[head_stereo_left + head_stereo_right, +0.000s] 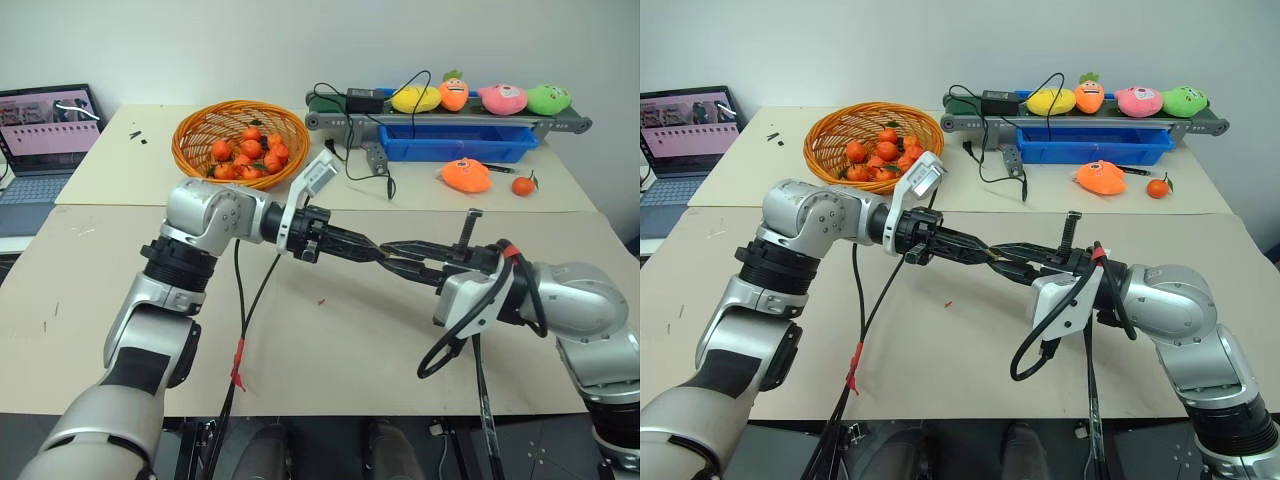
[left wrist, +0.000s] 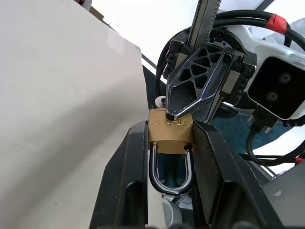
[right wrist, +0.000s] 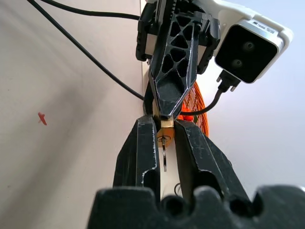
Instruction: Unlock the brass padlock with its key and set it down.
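Padlock (image 2: 170,131) held in mid-air above the table (image 1: 330,350), key (image 3: 163,151) in its keyway.
Left gripper (image 2: 169,157) clamps the brass body; right gripper (image 3: 164,138) is closing around the key: turn squarely, without levering.

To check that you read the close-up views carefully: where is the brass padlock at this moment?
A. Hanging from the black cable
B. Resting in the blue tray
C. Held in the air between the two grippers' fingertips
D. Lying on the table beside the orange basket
C: the left wrist view shows the brass padlock clamped between the left gripper fingers, with the right gripper meeting it above the table.
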{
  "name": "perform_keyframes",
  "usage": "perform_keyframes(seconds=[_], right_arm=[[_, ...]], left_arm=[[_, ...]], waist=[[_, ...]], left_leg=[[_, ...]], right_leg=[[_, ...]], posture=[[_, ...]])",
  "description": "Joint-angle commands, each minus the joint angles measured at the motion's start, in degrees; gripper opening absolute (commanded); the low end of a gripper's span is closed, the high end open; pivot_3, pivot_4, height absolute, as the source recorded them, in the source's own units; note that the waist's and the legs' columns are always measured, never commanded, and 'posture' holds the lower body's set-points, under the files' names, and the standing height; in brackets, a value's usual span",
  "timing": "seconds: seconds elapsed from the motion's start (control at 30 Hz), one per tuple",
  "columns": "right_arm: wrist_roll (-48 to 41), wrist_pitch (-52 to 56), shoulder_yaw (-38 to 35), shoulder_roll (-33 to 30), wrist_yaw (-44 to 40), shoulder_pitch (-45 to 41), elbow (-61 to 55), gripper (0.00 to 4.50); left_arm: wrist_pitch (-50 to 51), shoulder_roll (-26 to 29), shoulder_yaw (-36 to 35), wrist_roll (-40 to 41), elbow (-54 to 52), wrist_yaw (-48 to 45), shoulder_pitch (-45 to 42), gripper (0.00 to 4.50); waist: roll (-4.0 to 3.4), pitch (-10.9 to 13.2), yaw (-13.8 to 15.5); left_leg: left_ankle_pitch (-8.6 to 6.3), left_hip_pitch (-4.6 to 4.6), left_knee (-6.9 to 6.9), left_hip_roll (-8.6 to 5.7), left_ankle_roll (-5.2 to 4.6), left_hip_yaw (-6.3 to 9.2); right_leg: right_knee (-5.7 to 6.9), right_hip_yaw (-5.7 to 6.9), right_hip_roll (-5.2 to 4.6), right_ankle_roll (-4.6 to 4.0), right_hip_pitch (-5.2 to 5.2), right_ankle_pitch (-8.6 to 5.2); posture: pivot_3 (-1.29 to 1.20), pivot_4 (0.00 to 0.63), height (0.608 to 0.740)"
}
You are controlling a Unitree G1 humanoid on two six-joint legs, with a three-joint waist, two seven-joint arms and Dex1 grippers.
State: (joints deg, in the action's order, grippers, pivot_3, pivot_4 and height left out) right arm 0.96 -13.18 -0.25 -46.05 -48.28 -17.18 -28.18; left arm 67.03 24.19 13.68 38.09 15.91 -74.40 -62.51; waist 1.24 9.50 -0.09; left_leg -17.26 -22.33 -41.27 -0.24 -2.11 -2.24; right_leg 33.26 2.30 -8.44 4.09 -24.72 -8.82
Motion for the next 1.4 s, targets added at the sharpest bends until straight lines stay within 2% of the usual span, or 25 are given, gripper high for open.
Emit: perform_keyframes(seconds=[0.03,0.47,0.53,0.73,1.0,1.2,1.3,1.4], right_arm=[[-1.21,0.02,-1.70,0.07,1.17,-1.13,-2.16,0.12],[-0.37,0.59,-1.67,0.34,1.72,-1.25,-2.34,0.12],[-0.36,0.54,-1.61,0.39,1.71,-1.32,-2.18,0.12],[-0.41,0.36,-1.36,0.41,1.88,-1.57,-1.57,0.12],[-0.31,-0.60,-2.42,-0.19,1.82,-0.23,0.19,0.12],[0.02,-1.42,-4.29,-0.70,2.49,0.90,3.83,0.12],[-0.83,-0.62,-4.93,-0.54,2.56,1.25,4.31,0.12],[-3.23,2.09,-5.77,0.01,2.50,0.70,4.45,0.12]], left_arm=[[-0.26,-1.14,0.62,-0.07,-0.89,-0.25,-1.35,0.81],[-0.65,-1.06,0.85,-0.78,-0.99,-0.70,-1.38,0.81],[-0.29,-1.03,0.42,-0.62,-0.71,-0.61,-1.59,1.84],[1.77,0.15,-0.73,0.86,-0.74,-2.28,-2.59,3.86],[-4.87,4.39,-1.57,-1.77,1.69,-4.99,-4.18,3.86],[-9.20,5.35,-5.07,-4.20,6.85,-1.96,-6.59,3.86],[-11.75,5.37,-6.83,-6.08,7.07,1.46,-5.65,3.86],[-17.89,6.11,-5.24,-9.55,1.58,3.07,-0.22,3.86]], waist=[[0.00,0.00,0.00],[0.00,0.00,-0.01],[0.00,0.00,-0.01],[0.00,0.00,0.01],[0.00,0.00,-0.06],[0.00,0.00,0.04],[0.00,0.00,0.02],[0.00,0.00,-0.03]], left_leg=[[0.00,0.00,0.00,0.00,0.00,0.00],[0.00,0.00,0.00,0.00,0.00,-0.01],[0.00,0.00,0.00,0.00,0.00,0.00],[0.00,0.00,0.01,0.00,0.00,-0.01],[0.00,0.01,0.01,0.01,0.00,0.00],[0.00,-0.02,0.00,0.00,0.00,-0.06],[0.00,-0.01,0.02,0.00,-0.01,-0.07],[0.00,0.00,0.03,0.00,0.00,-0.08]], right_leg=[[0.00,0.00,0.00,0.00,0.00,0.00],[0.00,0.00,0.00,0.00,0.00,0.00],[0.00,0.00,0.00,0.00,0.00,0.00],[0.00,0.00,0.00,0.00,0.00,0.00],[0.01,0.00,0.00,0.00,0.00,0.00],[-0.02,0.02,0.00,0.00,0.00,0.00],[-0.03,0.01,0.00,0.00,0.00,0.00],[-0.03,0.01,0.00,0.00,0.00,0.00]], posture=[[0.00,0.150,0.740],[0.00,0.150,0.740],[0.00,0.150,0.740],[0.00,0.150,0.740],[0.00,0.150,0.740],[0.00,0.150,0.740],[0.00,0.150,0.740],[0.00,0.150,0.740]])
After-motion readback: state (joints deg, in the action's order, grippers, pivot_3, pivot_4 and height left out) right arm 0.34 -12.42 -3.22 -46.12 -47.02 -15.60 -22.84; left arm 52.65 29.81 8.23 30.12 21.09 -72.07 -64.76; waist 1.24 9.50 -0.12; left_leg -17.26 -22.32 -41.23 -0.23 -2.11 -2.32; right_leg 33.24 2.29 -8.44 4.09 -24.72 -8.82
